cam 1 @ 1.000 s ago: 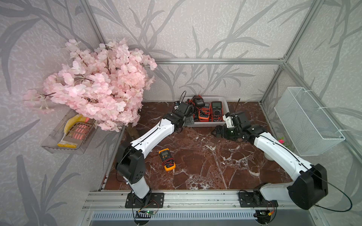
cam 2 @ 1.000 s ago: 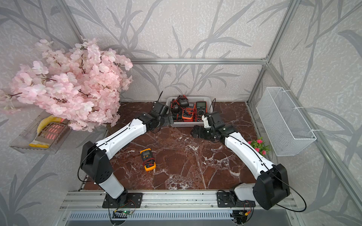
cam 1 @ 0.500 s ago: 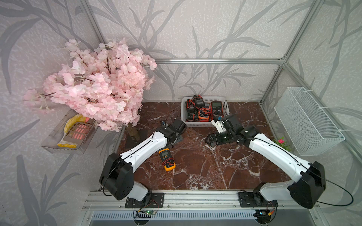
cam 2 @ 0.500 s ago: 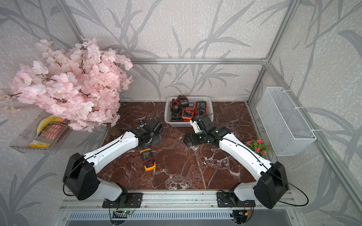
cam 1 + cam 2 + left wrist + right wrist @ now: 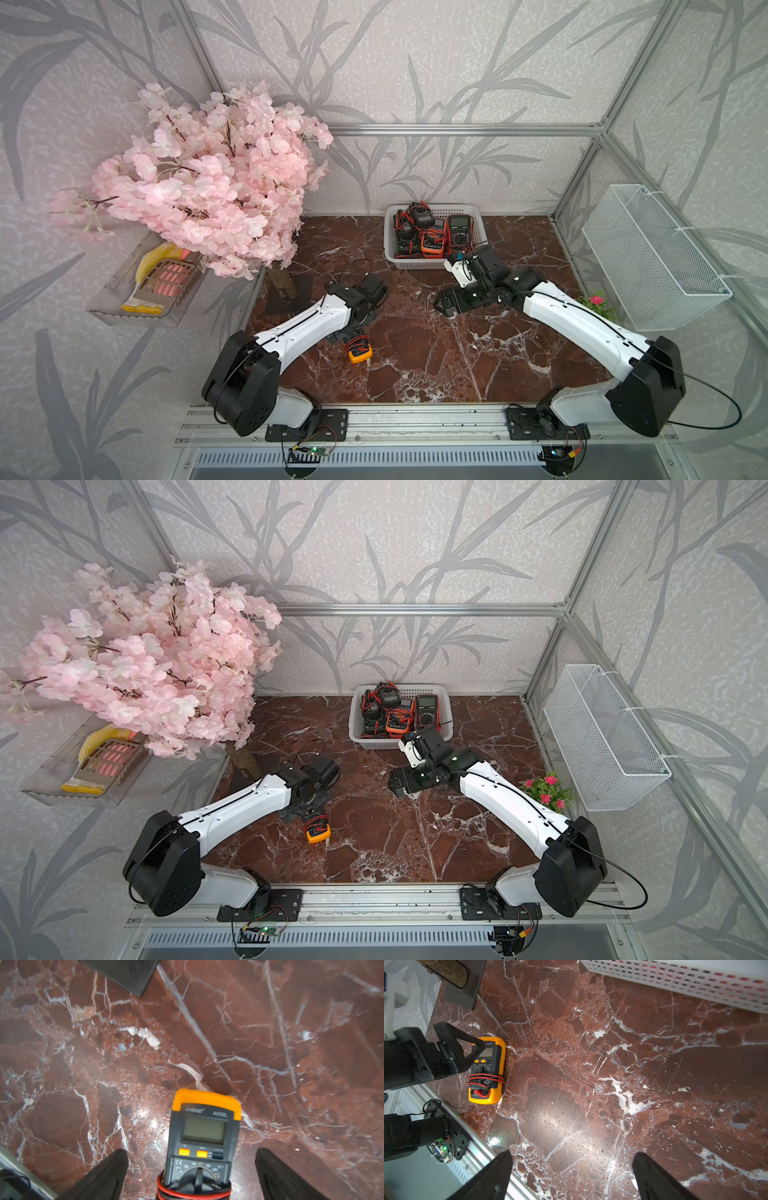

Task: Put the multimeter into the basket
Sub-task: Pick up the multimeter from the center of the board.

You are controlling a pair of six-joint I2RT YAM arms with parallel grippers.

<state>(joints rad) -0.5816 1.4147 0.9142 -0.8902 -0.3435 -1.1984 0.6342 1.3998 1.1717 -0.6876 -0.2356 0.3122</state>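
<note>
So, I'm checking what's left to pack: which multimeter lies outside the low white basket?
The yellow-orange multimeter with red leads wound round it, alone on the marble table beneath the open left pincer. The other multimeters all sit inside the basket.

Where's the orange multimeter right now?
In a top view, the orange multimeter lies on the marble table, on the robot's left side, just under the open left gripper and far from the basket at the back.
</note>
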